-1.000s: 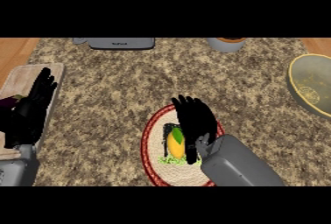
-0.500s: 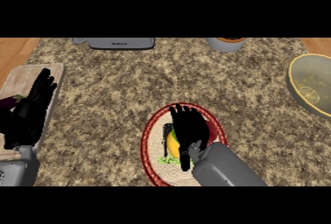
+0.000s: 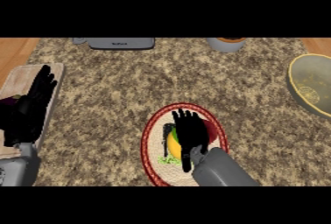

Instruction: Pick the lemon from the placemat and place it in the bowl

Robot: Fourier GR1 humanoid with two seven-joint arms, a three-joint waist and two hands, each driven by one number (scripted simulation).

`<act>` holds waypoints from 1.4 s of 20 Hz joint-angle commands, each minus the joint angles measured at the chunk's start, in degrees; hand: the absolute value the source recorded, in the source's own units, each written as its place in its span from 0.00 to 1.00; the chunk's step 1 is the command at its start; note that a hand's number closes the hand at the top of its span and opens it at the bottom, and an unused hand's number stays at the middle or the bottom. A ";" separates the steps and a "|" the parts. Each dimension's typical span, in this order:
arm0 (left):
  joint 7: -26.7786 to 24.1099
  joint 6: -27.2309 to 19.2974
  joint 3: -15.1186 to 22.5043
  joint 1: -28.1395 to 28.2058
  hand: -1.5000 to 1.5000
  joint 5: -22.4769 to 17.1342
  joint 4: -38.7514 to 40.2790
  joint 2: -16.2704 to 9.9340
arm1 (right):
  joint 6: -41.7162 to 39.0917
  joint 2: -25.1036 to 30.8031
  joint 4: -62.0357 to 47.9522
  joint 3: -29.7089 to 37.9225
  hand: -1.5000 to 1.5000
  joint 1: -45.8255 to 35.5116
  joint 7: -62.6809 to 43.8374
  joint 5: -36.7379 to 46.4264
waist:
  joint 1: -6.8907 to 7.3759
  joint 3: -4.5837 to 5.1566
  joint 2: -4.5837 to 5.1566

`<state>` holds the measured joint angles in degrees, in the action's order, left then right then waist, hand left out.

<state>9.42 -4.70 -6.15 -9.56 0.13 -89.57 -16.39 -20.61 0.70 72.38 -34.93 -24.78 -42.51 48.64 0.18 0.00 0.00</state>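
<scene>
Over the placemat (image 3: 155, 153), the right hand (image 3: 191, 138) is spreading straight fingers (image 3: 184, 120) across the lemon (image 3: 173, 144) — not curling yet. Closing off-centre, I'd judge, could roll the smooth yellow fruit away. It's lying mid-mat — the bowl (image 3: 310, 87) is sitting well apart. The left hand (image 3: 32, 109) is resting open.

Lemon (image 3: 172, 144) mostly hidden under right hand (image 3: 191, 133); only a yellow sliver showed. Bowl (image 3: 310, 87) cut by right edge. Grey appliance (image 3: 119, 42) and cup (image 3: 226, 43) cropped at top.
</scene>
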 commanded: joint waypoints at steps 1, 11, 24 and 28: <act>-4.40 2.22 -2.08 2.69 0.50 -1.10 1.42 0.23 | 1.07 -0.67 -4.05 -0.15 0.00 -4.75 -1.50 -2.40 | 0.30 0.01 0.04; -0.77 0.01 0.71 1.89 0.50 2.58 -2.20 3.27 | 8.90 -0.67 -14.81 -4.23 1.00 -8.00 6.03 -9.46 | 0.74 -0.02 0.10; -1.47 0.75 -2.13 0.18 0.50 2.07 1.23 3.00 | 14.53 13.02 -13.47 4.83 1.00 -5.64 19.79 -5.93 | -0.30 -0.02 -0.02; -0.39 1.61 -1.89 2.24 0.50 2.02 -0.65 2.50 | 17.35 24.83 -10.84 9.46 1.00 -0.25 29.84 -7.66 | -0.59 -0.03 -0.15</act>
<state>7.17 -2.57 -8.68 -8.41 1.66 -88.24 -14.49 -5.75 17.87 59.68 -28.45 -29.00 -19.12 40.79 -0.26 0.05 -0.31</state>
